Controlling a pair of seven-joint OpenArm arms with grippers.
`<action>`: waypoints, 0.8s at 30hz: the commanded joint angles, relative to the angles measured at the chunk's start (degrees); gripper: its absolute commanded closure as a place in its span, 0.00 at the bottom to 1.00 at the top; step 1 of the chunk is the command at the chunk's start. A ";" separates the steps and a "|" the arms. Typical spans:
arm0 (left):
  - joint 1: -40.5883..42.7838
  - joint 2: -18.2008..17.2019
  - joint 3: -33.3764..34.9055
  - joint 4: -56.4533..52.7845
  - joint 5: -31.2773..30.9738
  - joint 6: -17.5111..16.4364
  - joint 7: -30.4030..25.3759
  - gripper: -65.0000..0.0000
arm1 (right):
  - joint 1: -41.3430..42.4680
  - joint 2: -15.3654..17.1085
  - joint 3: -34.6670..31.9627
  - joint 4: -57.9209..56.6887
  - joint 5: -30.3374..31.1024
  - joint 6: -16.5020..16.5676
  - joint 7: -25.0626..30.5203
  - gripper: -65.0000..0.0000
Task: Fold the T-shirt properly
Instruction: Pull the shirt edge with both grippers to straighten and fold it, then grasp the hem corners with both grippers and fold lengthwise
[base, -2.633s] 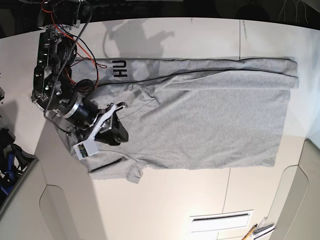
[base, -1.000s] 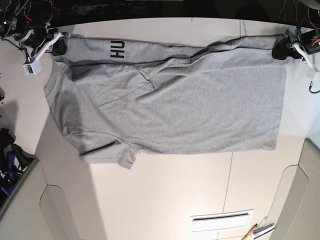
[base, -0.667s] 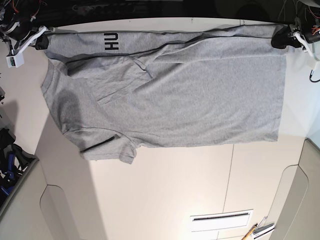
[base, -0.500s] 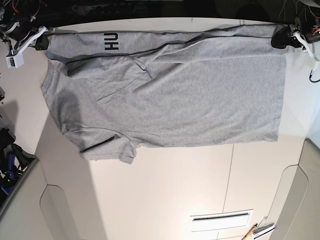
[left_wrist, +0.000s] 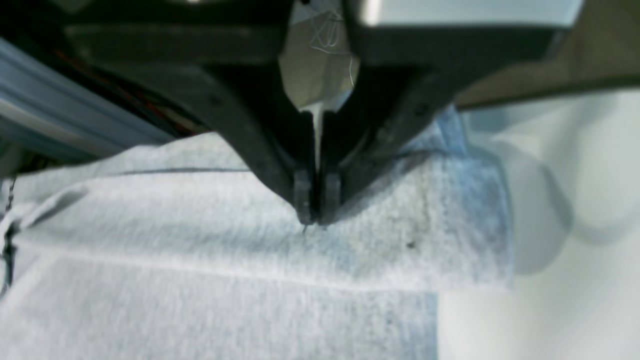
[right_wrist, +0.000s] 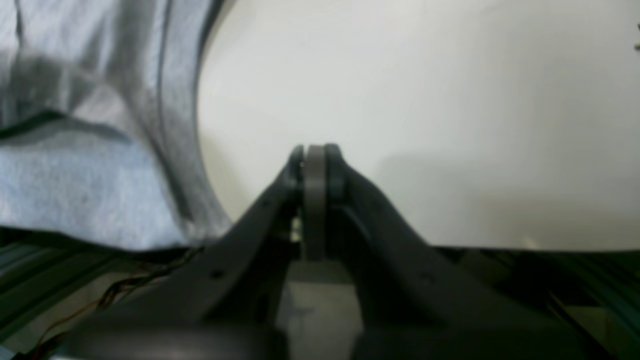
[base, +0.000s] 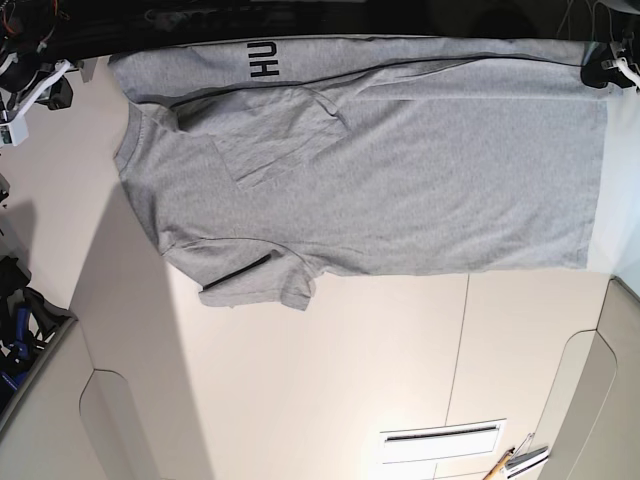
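Observation:
The grey T-shirt (base: 400, 190) lies spread along the table's far edge. A folded strip at its top shows the black letters "HU" (base: 265, 62), and one sleeve (base: 260, 285) points toward the front. My left gripper (base: 600, 72) is at the shirt's far right hem corner. In the left wrist view the left gripper (left_wrist: 315, 212) is shut on the T-shirt (left_wrist: 225, 260) fabric. My right gripper (base: 58, 88) hovers at the far left, a short gap away from the shoulder end. In the right wrist view the right gripper (right_wrist: 315, 162) is shut on nothing, with the T-shirt (right_wrist: 75, 175) to its left.
The cream table (base: 300, 400) runs forward from the shirt, with panel seams. A white slotted plate (base: 440, 440) and a pencil-like tool (base: 510, 462) lie near the front right. A dark bin with blue items (base: 20, 330) stands off the left edge.
The whole shirt has slid to the right along with the left gripper. Its shoulder end, which was at the right gripper, now lies apart from it.

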 joint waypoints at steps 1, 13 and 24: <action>0.44 -1.31 -1.27 0.48 -2.40 0.36 0.26 0.95 | 0.00 0.81 0.48 1.03 1.40 0.15 0.55 1.00; 0.31 -1.33 -3.87 8.31 -9.33 0.36 2.34 0.65 | 7.45 0.83 1.97 4.28 2.71 0.15 3.21 0.94; -0.39 -1.31 -3.87 15.45 -8.90 0.36 -0.04 0.53 | 26.91 0.87 -6.43 -3.85 -3.82 0.96 10.69 0.55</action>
